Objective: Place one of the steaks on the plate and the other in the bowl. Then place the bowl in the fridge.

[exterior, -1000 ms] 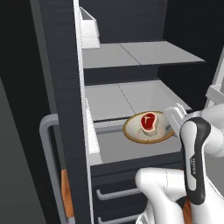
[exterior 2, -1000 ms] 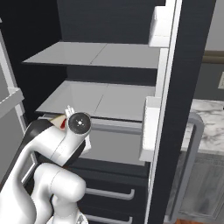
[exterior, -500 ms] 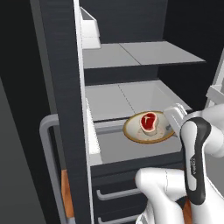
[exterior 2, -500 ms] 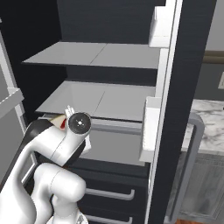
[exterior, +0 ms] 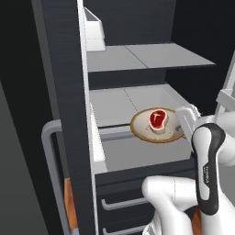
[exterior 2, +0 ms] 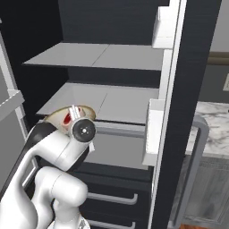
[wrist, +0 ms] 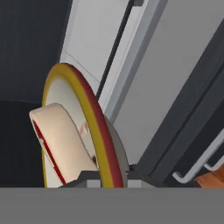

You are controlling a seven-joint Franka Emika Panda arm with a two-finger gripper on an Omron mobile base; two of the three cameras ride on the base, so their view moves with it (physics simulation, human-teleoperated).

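The tan bowl (exterior: 140,129) is tilted at the front right of the fridge's lower grey shelf (exterior: 117,102), partly over the shelf's front lip. Whether it rests on the shelf I cannot tell. The bright red steak (exterior: 157,118) with its pale edge lies in it. My gripper (exterior: 181,130) is shut on the bowl's right rim. In the right base view the bowl (exterior 2: 57,117) and steak (exterior 2: 68,118) peek out behind my wrist. The hand view runs along the bowl's rim (wrist: 94,118) edge-on, with the steak (wrist: 61,135) beside it and my gripper (wrist: 107,177) pinching the rim.
The black fridge (exterior 2: 112,27) stands open with an upper grey shelf (exterior: 137,57) above the bowl. Its left door (exterior: 59,92) carries white bins (exterior: 94,32), and the right door (exterior 2: 179,89) has bins too. Drawers (exterior: 119,202) lie below. A marble counter (exterior 2: 214,120) is at the right.
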